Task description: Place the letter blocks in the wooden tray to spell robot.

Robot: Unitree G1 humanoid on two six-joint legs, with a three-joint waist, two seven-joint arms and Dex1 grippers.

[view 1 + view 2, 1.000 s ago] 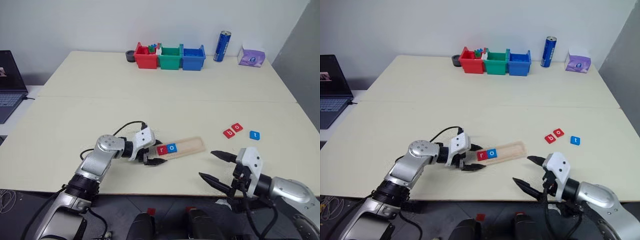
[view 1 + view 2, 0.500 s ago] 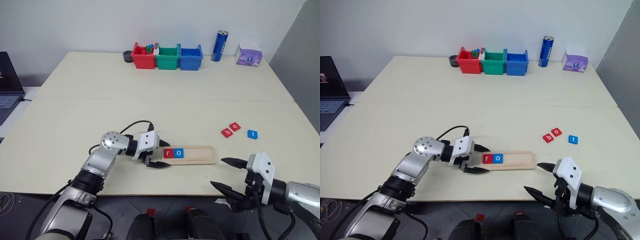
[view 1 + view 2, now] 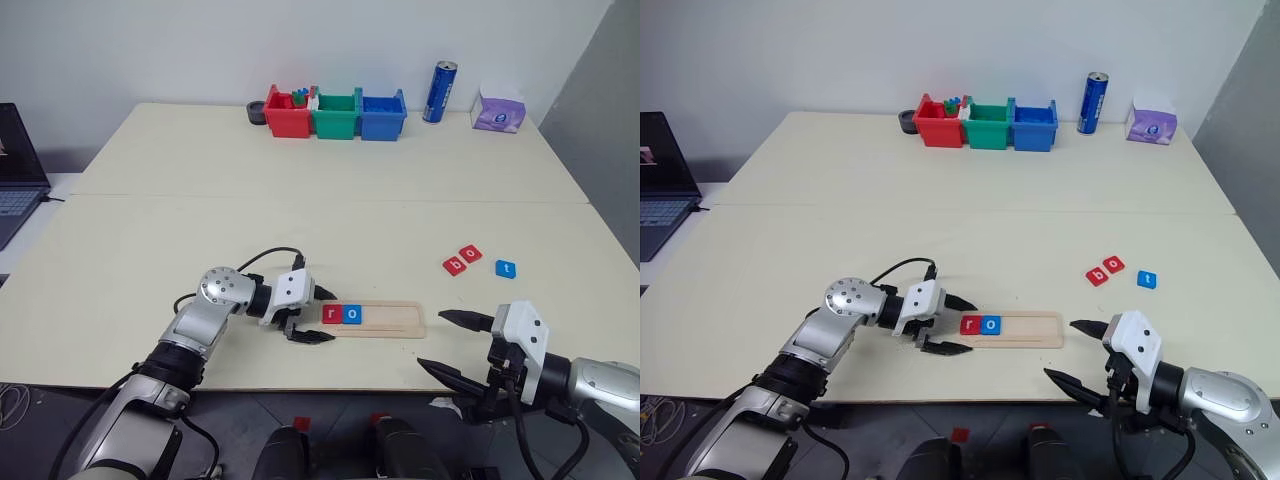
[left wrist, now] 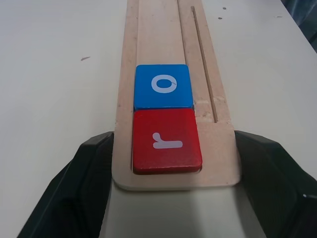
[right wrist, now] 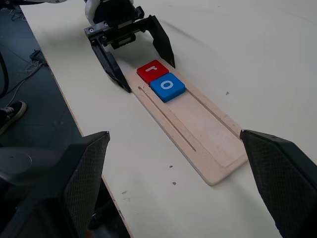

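Observation:
The wooden tray (image 3: 385,319) lies near the table's front edge, parallel to it. A red "r" block (image 3: 332,314) and a blue "o" block (image 3: 352,314) sit side by side at its left end. My left gripper (image 3: 317,314) straddles that end, and its fingers (image 4: 91,168) press on both long sides. Three loose letter blocks lie to the right, farther back: a red "b" (image 3: 456,265), a red "o" (image 3: 470,253) and a blue "t" (image 3: 506,268). My right gripper (image 3: 450,345) hangs open and empty at the front edge, right of the tray.
Red (image 3: 290,112), green (image 3: 336,113) and blue (image 3: 383,113) bins stand in a row at the table's back. Beside them are a blue can (image 3: 441,92) and a purple tissue pack (image 3: 499,112). A laptop (image 3: 15,170) sits off the left side.
The tray has swung from slanted to parallel with the front edge, its left end still between my left fingers. The view has shifted. My right gripper stays open.

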